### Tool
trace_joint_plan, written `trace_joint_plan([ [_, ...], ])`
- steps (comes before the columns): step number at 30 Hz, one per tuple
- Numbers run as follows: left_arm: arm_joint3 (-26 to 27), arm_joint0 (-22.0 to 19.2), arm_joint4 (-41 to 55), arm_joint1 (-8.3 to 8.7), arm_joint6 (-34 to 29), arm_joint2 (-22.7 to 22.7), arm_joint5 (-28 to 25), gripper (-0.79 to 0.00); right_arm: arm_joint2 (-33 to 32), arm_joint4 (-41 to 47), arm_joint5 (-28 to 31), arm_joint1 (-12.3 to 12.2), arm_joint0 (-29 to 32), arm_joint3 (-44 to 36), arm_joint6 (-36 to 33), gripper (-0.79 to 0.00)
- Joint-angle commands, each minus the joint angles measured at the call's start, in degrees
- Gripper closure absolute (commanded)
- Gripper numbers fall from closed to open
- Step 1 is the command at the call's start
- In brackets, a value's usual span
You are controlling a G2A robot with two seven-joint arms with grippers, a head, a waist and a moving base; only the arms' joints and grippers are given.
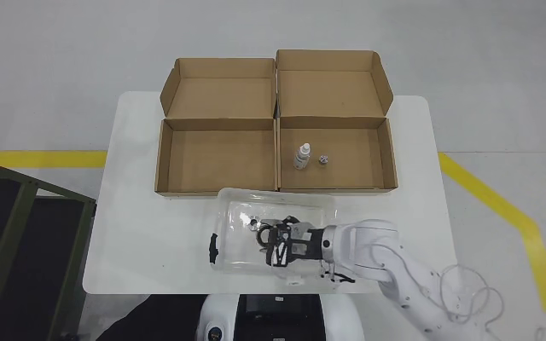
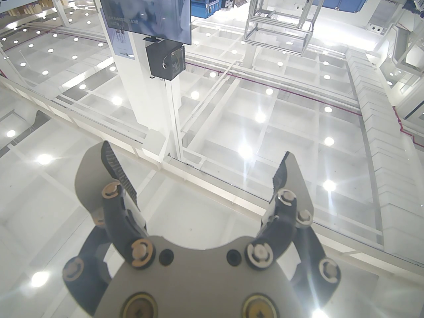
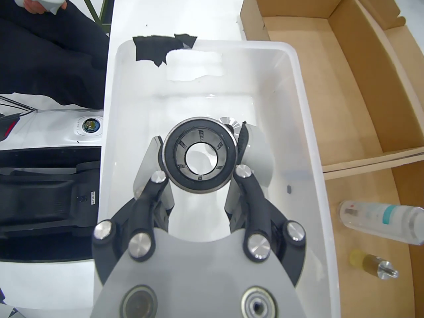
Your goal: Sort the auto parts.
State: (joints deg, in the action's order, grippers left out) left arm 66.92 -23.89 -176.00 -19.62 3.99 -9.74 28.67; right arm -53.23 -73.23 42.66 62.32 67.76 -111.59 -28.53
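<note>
Gripping a metal ring (image 3: 201,154) across its outer rim, the right gripper (image 3: 201,140) keeps its 2 fingers clenched on opposite sides of it, inside the clear bin (image 3: 298,77) at the 6 o'clock edge of the table (image 1: 136,213). I cannot tell whether the ring touches the bin floor. It looks like stiff steel, probably heavy for its size, with a smooth rim that could slip. A hold across the widest part, as here, seems safest. Just beyond it lies a small toothed disc (image 3: 228,121). Of 2 open cardboard boxes, the 11 o'clock box (image 1: 217,158) stands beside the 1 o'clock box (image 1: 358,158), which holds a bottle (image 1: 302,155) and a small metal piece (image 1: 323,158). The left gripper (image 2: 196,152) points upward, fingers spread, grasping nothing.
</note>
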Motion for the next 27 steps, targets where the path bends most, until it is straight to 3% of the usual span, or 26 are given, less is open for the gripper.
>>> trace_joint_plan([
  [1,0.0,0.0,0.0,0.0,0.0,0.0,0.0,-0.785,-0.91,0.03,0.13,-0.18,0.41,-0.69,0.93,0.0],
  [14,0.0,0.0,0.0,0.0,0.0,0.0,0.0,-0.785,-5.99,5.09,-3.53,-0.24,0.72,-1.72,12.9,0.0],
  [27,0.0,0.0,0.0,0.0,0.0,0.0,0.0,-0.785,-10.65,11.61,-5.03,-0.03,-0.96,-2.79,20.67,0.0],
])
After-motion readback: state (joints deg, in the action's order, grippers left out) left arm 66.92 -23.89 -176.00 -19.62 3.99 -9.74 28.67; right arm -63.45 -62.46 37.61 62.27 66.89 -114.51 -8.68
